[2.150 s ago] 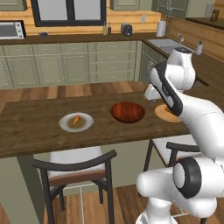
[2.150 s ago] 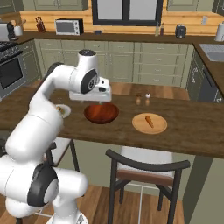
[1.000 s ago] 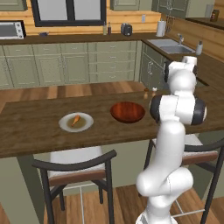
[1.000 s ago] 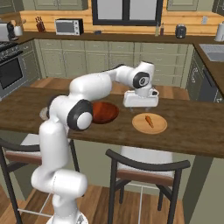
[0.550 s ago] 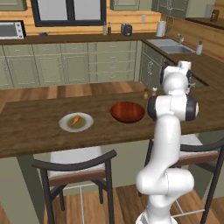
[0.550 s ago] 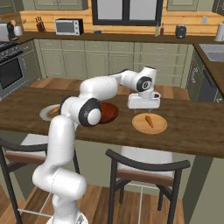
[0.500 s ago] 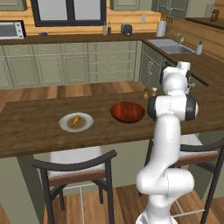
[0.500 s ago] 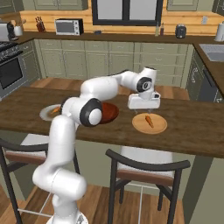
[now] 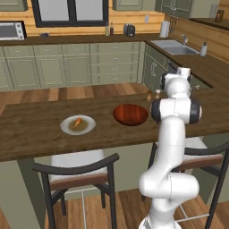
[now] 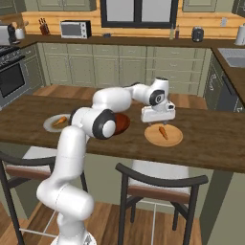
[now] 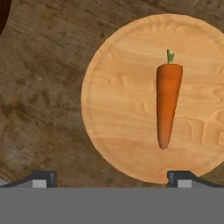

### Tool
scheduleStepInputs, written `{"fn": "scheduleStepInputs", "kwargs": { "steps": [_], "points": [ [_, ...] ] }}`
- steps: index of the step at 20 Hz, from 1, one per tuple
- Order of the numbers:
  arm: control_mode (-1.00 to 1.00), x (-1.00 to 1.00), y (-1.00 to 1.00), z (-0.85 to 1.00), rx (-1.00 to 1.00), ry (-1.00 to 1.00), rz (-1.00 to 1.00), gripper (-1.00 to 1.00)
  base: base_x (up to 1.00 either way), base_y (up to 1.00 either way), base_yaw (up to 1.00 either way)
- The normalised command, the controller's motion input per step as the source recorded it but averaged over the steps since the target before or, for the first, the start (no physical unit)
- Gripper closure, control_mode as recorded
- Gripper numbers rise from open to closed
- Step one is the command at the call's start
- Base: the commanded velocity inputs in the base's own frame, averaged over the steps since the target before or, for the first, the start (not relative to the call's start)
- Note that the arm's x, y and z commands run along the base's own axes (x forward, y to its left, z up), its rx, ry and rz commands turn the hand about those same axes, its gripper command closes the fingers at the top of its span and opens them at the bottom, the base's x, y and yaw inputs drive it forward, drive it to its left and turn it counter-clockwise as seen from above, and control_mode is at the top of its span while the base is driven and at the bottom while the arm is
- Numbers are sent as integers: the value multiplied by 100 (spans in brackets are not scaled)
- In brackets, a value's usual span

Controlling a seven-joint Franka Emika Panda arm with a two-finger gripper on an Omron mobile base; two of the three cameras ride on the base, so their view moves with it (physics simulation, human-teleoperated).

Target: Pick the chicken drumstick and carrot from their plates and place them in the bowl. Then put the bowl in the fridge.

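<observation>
We see a dark wooden bench (image 9: 40, 127) with two black chairs (image 9: 76, 172) tucked under its near side. Behind, green cabinets (image 9: 76, 67) carry a microwave (image 10: 75, 29), beside a stove (image 10: 12, 72); a sink (image 9: 172, 47) sits at right.

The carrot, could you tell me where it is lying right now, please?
The carrot lies on the tan wooden plate on the counter, right of the bowl in the right base view, just below the open gripper.

No text, label, brand, number or sign can be read on anything in these pictures of the kitchen.
</observation>
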Motion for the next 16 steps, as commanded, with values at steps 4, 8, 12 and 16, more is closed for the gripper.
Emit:
{"fn": "scheduleStepInputs", "kwargs": {
  "steps": [4,8,12,16],
  "points": [
    [-100,0,0,-41,-4,-19,-2,-100,0,0,0],
    [-100,0,0,-34,-3,-15,-1,-100,0,0,0],
    [-100,22,-3,-21,-6,-11,0,-100,0,0,0],
    [-100,13,-9,-16,-9,-4,0,-100,0,0,0]
  ]
}}
